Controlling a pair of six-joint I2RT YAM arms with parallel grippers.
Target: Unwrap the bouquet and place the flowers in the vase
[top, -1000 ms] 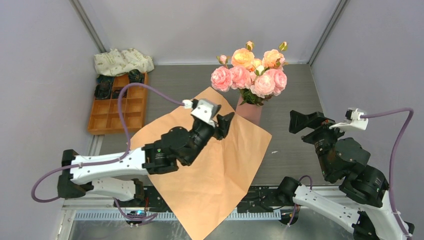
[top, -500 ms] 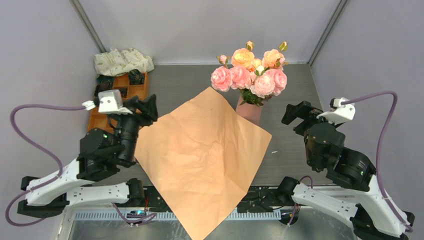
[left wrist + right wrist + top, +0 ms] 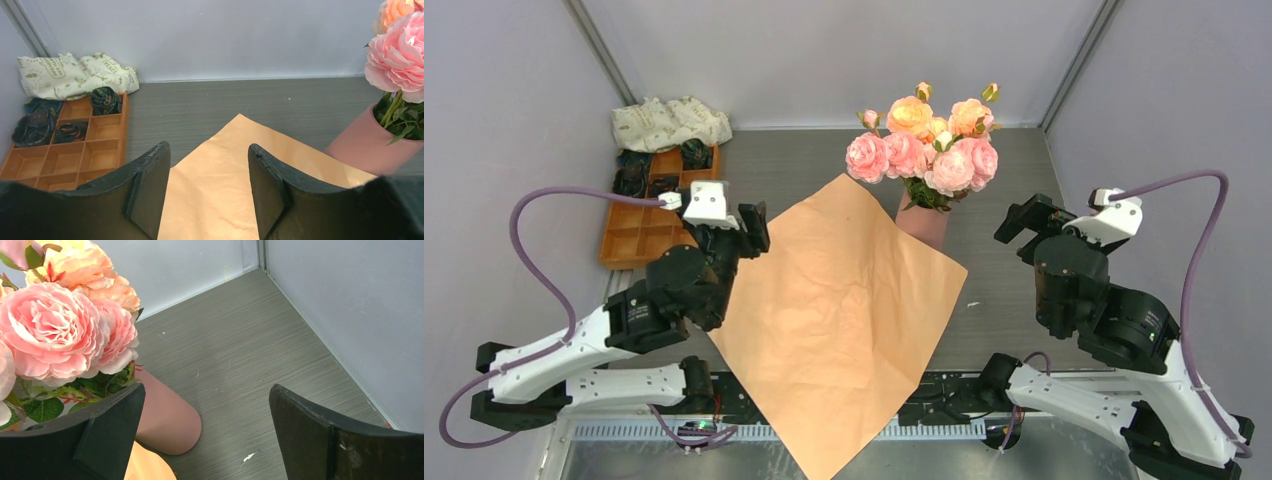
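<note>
The bouquet is unwrapped. Its flowers [image 3: 924, 150], pink and peach roses, stand upright in the salmon-pink vase [image 3: 922, 224] at the back of the table. The orange wrapping paper [image 3: 844, 310] lies flat and spread out in front of the vase. My left gripper [image 3: 756, 228] hovers over the paper's left edge, open with nothing between its fingers [image 3: 150, 185]. My right gripper [image 3: 1016, 232] is to the right of the vase, wide open and empty. In the right wrist view the flowers [image 3: 55, 335] and vase [image 3: 167, 420] sit just left of the gripper [image 3: 206, 390].
An orange compartment tray [image 3: 659, 215] holding dark rolled items stands at the back left. A white leaf-print cloth bundle [image 3: 669, 122] lies behind it. Grey walls close in the table on the left, back and right.
My left arm pulled back from over the paper's middle to the left, then came in to the paper's left edge, its jaws widening. The right arm shifted slightly.
</note>
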